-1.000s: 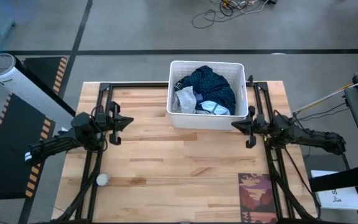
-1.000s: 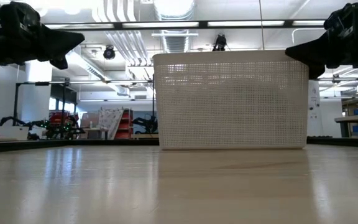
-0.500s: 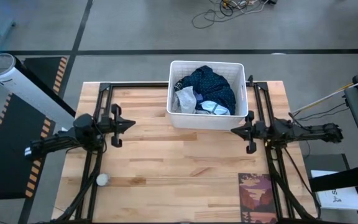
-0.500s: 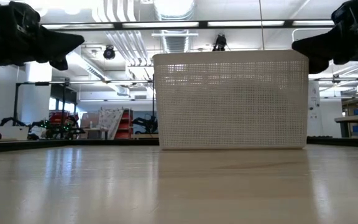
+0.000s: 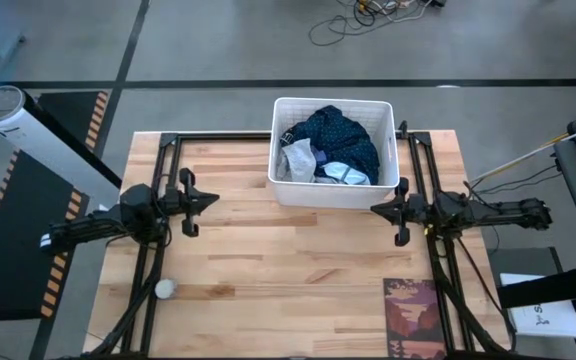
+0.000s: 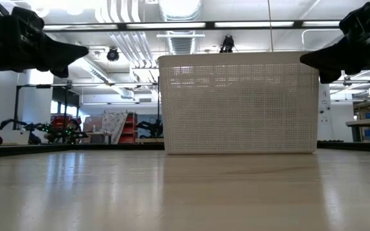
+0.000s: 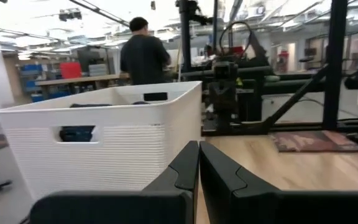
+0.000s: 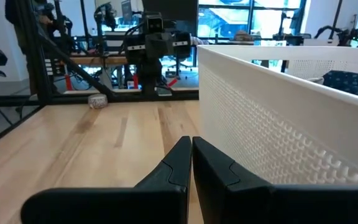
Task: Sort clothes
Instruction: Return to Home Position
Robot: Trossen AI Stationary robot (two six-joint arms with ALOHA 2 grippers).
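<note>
K: How far along is the sort?

Me: It's looking done from here. The clothes [image 5: 333,145] are all sitting in the white bin [image 5: 334,102] at the counter's [image 5: 268,255] far edge. The dark blue dotted piece is lying on top, with grey and pale bits beside it. I'm not seeing any garment outside the bin.

K: Arms?

Me: Both are hanging clear of the bin, carrying nothing. The left gripper [image 5: 211,198] is hovering over the counter's left edge, fingers [image 7: 182,171] pressed together. The right gripper [image 5: 375,209] is hovering by the right edge, just beside the bin's near right corner and not touching it, fingers [image 8: 176,165] pressed together too.

K: Anything left?

Me: I'm judging only the parking of the arms. Nothing else lying on the counter is laundry: a dark red mat [image 5: 411,315] at the near right corner and a small pale ball [image 5: 165,289] near the left edge.

K: Labels to log?

Me: I'm not managing to read any. The bin is showing no brand. A paper sheet [image 5: 548,318] off the right edge is carrying dark marks, too small to make out.
</note>
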